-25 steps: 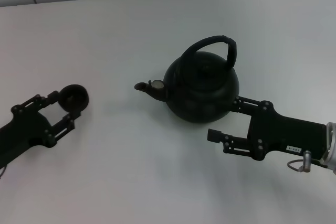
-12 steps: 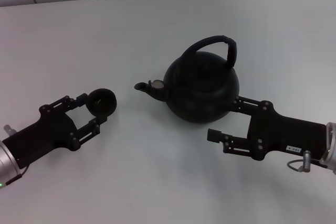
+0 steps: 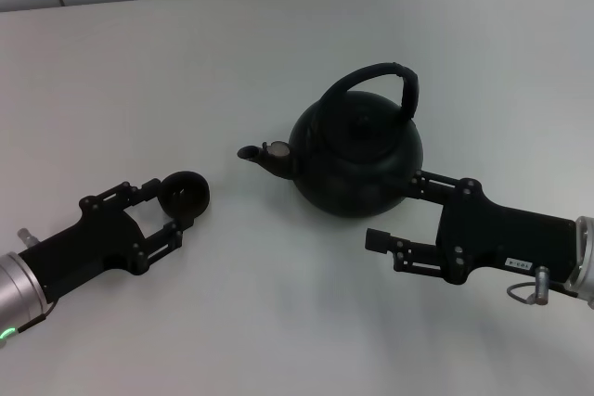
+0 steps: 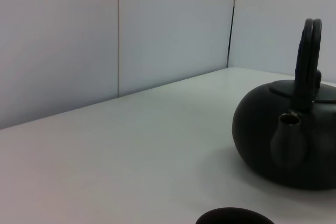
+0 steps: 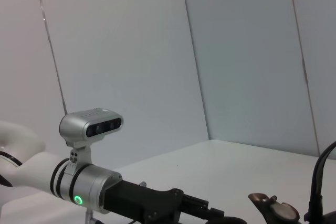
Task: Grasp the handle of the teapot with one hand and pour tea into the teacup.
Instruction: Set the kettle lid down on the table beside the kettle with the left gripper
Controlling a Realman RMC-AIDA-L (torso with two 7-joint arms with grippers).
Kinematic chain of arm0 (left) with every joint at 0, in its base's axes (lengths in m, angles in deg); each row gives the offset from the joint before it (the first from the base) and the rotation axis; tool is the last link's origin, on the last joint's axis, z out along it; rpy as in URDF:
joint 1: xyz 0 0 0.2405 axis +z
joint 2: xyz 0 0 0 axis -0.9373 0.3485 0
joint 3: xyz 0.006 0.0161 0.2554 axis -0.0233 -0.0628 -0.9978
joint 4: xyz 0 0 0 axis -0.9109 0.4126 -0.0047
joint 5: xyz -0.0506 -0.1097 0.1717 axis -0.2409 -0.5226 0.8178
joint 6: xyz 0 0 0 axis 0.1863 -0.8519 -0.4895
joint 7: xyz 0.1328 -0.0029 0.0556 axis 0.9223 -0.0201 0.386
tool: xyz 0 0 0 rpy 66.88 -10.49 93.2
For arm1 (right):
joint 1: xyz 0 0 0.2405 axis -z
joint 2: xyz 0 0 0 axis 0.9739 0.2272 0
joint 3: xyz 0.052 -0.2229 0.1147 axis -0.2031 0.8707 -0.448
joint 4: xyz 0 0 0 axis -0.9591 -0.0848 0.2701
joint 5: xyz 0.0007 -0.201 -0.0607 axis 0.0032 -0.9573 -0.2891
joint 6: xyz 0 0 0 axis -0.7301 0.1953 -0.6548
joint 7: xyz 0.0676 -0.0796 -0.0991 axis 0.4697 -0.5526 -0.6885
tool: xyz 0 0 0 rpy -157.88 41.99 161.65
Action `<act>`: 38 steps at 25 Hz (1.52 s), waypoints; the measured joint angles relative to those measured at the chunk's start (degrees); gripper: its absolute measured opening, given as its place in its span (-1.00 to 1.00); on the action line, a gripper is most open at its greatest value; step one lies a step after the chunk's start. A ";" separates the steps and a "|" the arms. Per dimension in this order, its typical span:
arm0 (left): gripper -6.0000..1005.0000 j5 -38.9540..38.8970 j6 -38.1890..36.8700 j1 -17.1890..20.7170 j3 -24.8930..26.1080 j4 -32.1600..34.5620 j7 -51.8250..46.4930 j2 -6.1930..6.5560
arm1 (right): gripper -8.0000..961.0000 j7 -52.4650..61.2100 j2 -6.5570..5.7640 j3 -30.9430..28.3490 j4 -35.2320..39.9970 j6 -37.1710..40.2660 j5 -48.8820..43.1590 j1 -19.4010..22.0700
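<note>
Left tool (image 3: pixel 181 206): pinching the teacup (image 3: pixel 185 194), left of the teapot (image 3: pixel 357 157).
Right tool (image 3: pixel 401 213): spread beside teapot.

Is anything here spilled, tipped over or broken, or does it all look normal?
Nothing stands out. The teapot sits upright on the table with its lid on, and no liquid shows around it. The left gripper holds the teacup level near the spout; the right gripper sits open beside the teapot.
</note>
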 joint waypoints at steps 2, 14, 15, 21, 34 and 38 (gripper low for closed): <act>0.21 0.00 0.61 -0.01 -0.06 0.00 0.02 0.00 | 0.52 0.00 0.00 -0.01 0.00 -0.02 0.00 -0.01; 0.21 -0.04 2.02 -0.37 -0.48 0.06 0.03 0.01 | 0.52 0.00 0.00 -0.15 0.00 -0.16 0.00 -0.24; 0.21 -0.01 1.85 -0.44 -0.71 0.08 0.01 0.06 | 0.52 0.00 0.00 -0.14 0.00 -0.18 0.00 -0.37; 0.21 0.02 0.61 -0.74 -2.12 0.16 -0.48 0.15 | 0.52 0.00 0.00 -0.14 0.00 -0.77 0.00 -0.62; 0.32 0.00 3.31 -1.37 -3.32 0.42 -2.03 0.15 | 0.52 0.00 -0.15 -0.14 0.00 -0.88 0.08 -0.82; 0.36 0.01 3.48 -1.49 -3.47 0.22 -2.05 0.10 | 0.52 0.00 -0.18 -0.14 0.00 -1.02 0.09 -0.89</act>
